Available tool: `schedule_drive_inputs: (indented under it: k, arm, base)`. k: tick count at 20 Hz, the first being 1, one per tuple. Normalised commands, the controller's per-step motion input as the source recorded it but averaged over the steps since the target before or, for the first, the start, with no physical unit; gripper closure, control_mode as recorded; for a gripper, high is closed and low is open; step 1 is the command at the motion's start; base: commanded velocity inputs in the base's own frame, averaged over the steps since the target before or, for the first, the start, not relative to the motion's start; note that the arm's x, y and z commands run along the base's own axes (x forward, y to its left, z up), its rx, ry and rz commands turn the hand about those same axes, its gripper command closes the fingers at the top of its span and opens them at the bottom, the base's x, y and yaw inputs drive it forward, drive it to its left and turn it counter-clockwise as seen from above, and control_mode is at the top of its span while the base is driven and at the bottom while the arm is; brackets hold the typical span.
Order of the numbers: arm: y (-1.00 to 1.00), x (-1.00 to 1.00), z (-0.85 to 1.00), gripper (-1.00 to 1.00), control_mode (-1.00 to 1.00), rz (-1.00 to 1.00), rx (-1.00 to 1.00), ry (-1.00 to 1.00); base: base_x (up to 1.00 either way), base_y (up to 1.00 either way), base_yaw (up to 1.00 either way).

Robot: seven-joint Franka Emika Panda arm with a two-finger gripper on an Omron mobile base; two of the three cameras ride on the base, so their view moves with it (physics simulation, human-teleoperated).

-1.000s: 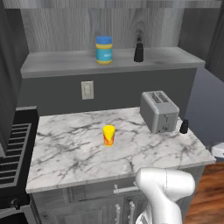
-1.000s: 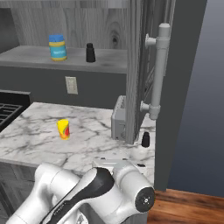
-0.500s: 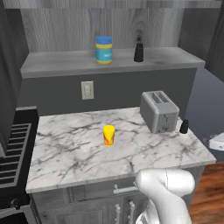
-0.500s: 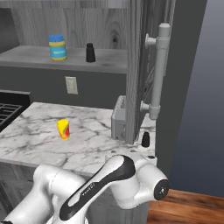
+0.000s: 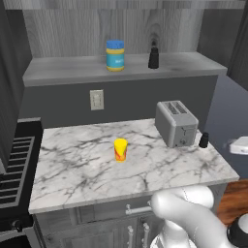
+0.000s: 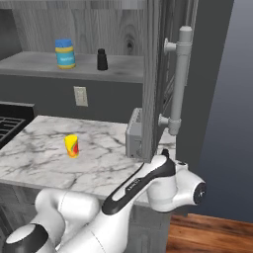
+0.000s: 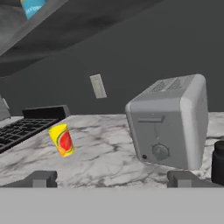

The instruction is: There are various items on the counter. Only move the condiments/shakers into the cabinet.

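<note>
Grey wood-grain panelling backs the kitchen you are working in, and the grey wood-grain wall cabinet [image 5: 121, 70] runs a long flat shelf across it, above a dark wall with a pale outlet plate [image 5: 96, 99]. Below lies the white marble worktop [image 5: 87, 169] with grey veins, over dark drawers with silver handles. Your white arm [image 6: 148, 190] sits low at the near right edge of the slab.

On the right of the worktop stands the silver two-slot toaster [image 5: 176, 123]; leave it. Up on the shelf you already have the squat blue-lidded jar [image 5: 115, 55] with blue label and yellow bands, and just to its right one small black bottle-shaped shaker [image 5: 153, 57]. Mid-worktop stands the small yellow and orange cup [image 5: 120, 149], which is not a condiment.

What remains for you is the second small black shaker [image 5: 204, 140], standing upright just right of the toaster near the worktop's right edge. In the hand view it sits at the far right [image 7: 218, 162], close to the gripper [image 7: 113, 178], whose jaws stand wide apart and empty.

Expect that shaker to be light, rigid and smooth, and easy to tip. Take it across the wider lower body rather than the narrow neck, squarely, minding the toaster wall beside it.
</note>
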Motion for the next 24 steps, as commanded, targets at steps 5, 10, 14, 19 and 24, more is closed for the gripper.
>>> schedule_drive_inputs:
  k: [5,10,14,19,24]
  arm:
    - [-0.47,0.20,-0.32,-1.00,-1.00,0.18,0.00,-0.02]
    - [-0.42,0.08,-0.17,-1.00,-1.00,0.14,0.00,-0.05]
    - [-0.19,0.11,-0.03,-1.00,-1.00,0.06,0.00,-0.01]
    - [-0.09,0.16,0.00,-1.00,-1.00,0.06,0.00,-0.02]
    - [0.00,0.17,0.00,-1.00,-1.00,0.06,0.00,0.00]
  base:
    - [0.00,0.00,0.00]
    - [0.00,0.00,0.00]
    - [0.00,0.00,0.00]
    - [0.00,0.00,0.00]
    - [0.00,0.00,0.00]
